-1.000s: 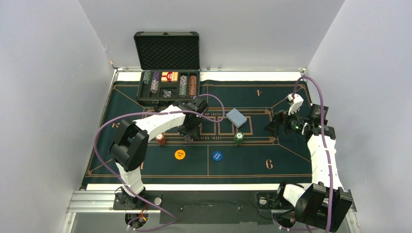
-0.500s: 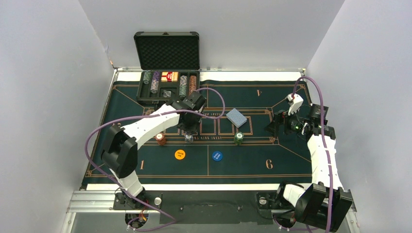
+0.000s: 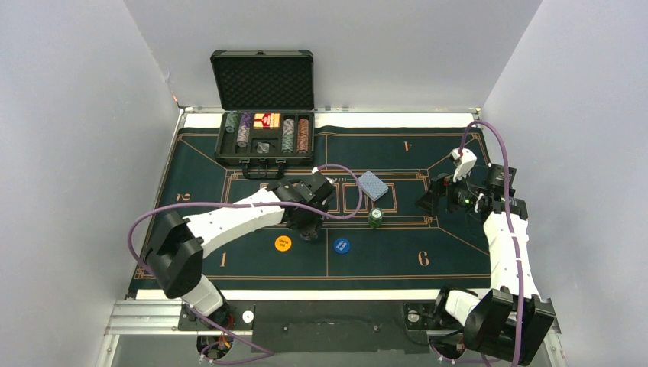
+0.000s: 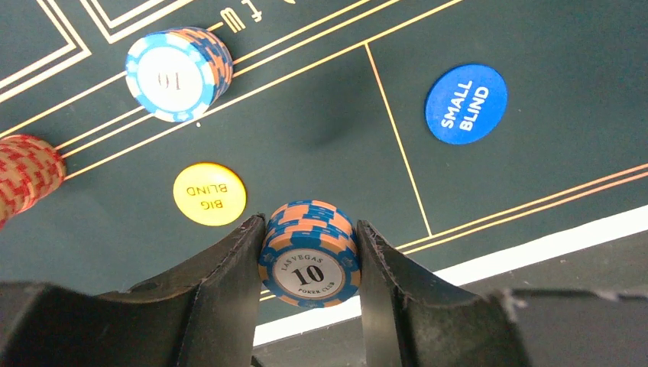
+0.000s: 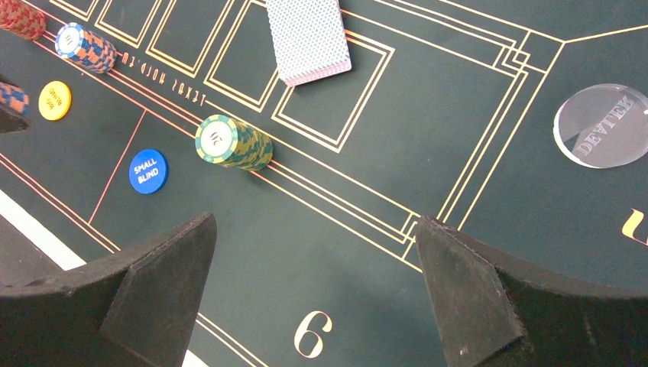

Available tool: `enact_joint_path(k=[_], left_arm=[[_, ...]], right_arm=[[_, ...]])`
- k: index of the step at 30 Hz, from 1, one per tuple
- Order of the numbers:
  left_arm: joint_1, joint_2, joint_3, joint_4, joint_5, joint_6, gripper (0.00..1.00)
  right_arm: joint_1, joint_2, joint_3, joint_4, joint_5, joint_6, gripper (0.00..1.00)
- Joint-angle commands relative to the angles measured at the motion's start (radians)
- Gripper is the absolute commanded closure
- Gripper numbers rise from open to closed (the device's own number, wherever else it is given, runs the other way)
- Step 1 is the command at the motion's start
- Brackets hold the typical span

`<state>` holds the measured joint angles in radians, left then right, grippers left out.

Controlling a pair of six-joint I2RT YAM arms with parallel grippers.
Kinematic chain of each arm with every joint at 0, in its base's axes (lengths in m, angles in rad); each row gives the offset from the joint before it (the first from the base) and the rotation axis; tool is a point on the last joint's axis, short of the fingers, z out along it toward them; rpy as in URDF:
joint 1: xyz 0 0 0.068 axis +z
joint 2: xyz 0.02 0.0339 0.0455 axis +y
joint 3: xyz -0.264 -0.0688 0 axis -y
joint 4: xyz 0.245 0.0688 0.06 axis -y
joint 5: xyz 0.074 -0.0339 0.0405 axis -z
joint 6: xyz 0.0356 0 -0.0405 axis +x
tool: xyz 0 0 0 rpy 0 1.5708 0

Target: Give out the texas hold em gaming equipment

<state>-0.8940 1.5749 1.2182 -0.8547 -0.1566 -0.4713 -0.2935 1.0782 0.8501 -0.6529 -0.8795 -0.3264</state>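
The green felt mat [image 3: 382, 264] covers the table. It carries gold lines, a "6" to the near right of the blue SMALL BLIND disc [image 3: 341, 245], and "TEXAS HOLD'EM" printed upside down as the right wrist camera sees it. The black case [image 3: 262, 80] stands open well beyond that disc to the far left, with chip rows in its tray.

The left gripper [image 3: 309, 228] sits just left of the blue disc, on its far side. Its jaws are clamped on the striped edges of the held chip stack [image 4: 310, 252], a short blue-and-orange column. The stack's axis is about upright and its top face is turned to the wrist camera, reading "LAS VEGAS 10 POKER CLUB". Whether it touches the felt cannot be told.

The right gripper [image 5: 313, 298] hangs well right of the disc with its jaws wide apart and nothing between them.

The deck of cards [image 3: 372, 185] lies flat, blue back up, beyond the disc. Its long axis runs diagonally from far left to near right.

The green chip stack [image 3: 375, 218] stands upright just beyond and right of the disc. A second blue-and-orange stack [image 4: 177, 73], marked "10", and a red stack [image 4: 27, 172] stand to its left.

The BIG BLIND disc [image 3: 283, 243] lies flat left of the blue one, the gripper between them. The clear disc [image 5: 602, 125] lies far right; its lettering seems to read "DEVTEK".
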Motion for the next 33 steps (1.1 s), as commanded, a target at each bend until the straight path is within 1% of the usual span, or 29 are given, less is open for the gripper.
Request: enact_joint_path(k=[1,10,17,20,26,27,28,29,30,31,33], left_arm=[[-0.019,0.052,-0.016,0.116,-0.024,-0.045,1.00],[-0.051,0.170,-0.039,0.206,-0.039,-0.059,1.00],[-0.057,0.223,-0.040,0.223,-0.073,-0.062,0.99],[-0.057,0.240,-0.043,0.225,-0.076,-0.064,0.86],[-0.057,0.257,-0.055,0.223,-0.075,-0.075,0.69],[-0.057,0.258,-0.058,0.224,-0.076,-0.075,0.63],[-0.057,0.257,-0.063,0.223,-0.076,-0.077,0.61],[-0.057,0.256,-0.064,0.223,-0.076,-0.077,0.55],[-0.057,0.255,-0.065,0.223,-0.077,-0.079,0.52],[-0.057,0.253,-0.065,0.222,-0.077,-0.079,0.46],[-0.057,0.250,-0.064,0.217,-0.077,-0.080,0.39]], right_arm=[[0.002,0.004,0.029,0.016,-0.019,-0.019,0.00],[0.002,0.009,0.030,0.012,-0.018,-0.025,0.00],[0.003,0.012,0.031,0.010,-0.016,-0.026,0.00],[0.002,0.012,0.032,0.008,-0.016,-0.028,0.00],[0.001,0.014,0.033,0.005,-0.015,-0.031,0.00],[0.001,0.013,0.033,0.005,-0.015,-0.032,0.00],[0.001,0.014,0.033,0.004,-0.014,-0.032,0.00],[0.001,0.016,0.035,0.003,-0.014,-0.033,0.00],[0.001,0.015,0.035,0.003,-0.015,-0.034,0.00],[0.001,0.014,0.035,0.002,-0.016,-0.034,0.00],[0.001,0.015,0.035,0.001,-0.016,-0.035,0.00]])
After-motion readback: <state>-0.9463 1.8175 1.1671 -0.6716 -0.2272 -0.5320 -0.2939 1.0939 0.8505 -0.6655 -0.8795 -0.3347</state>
